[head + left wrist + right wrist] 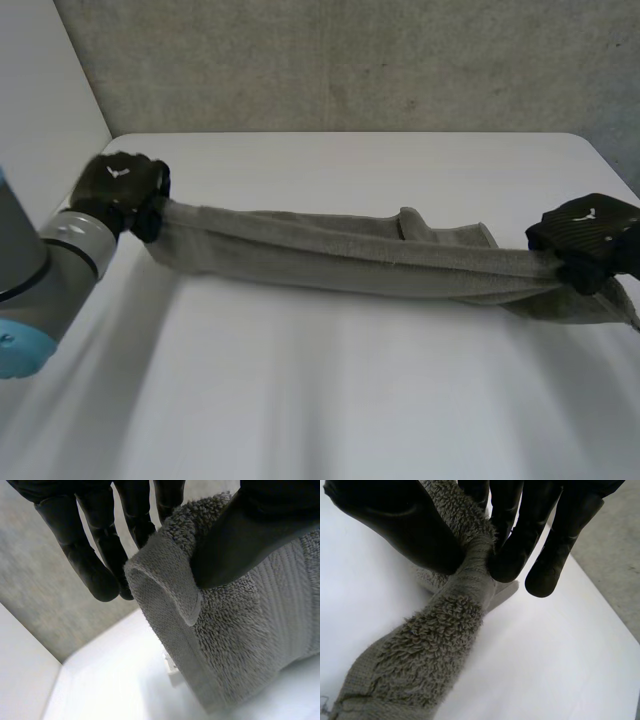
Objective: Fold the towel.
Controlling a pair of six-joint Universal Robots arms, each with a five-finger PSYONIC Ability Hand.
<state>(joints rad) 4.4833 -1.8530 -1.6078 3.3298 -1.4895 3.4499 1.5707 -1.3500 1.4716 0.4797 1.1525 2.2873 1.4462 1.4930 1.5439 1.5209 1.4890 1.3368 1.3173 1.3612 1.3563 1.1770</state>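
Left hand (122, 182), right hand (585, 232): each clamped on one towel (330, 255) end; white table (350, 400) beneath; wall (350, 60) behind

towel (340, 262) | grey terry | bunched lengthwise (rope-like) | stretched across table (330, 400)

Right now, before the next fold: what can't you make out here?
- Head view: the towel end past the right hand is cut off by the frame edge.
- Head view: the bunched towel hides its own layers and corners.
- Left wrist view: the thumb of the left hand covers the pinched edge.
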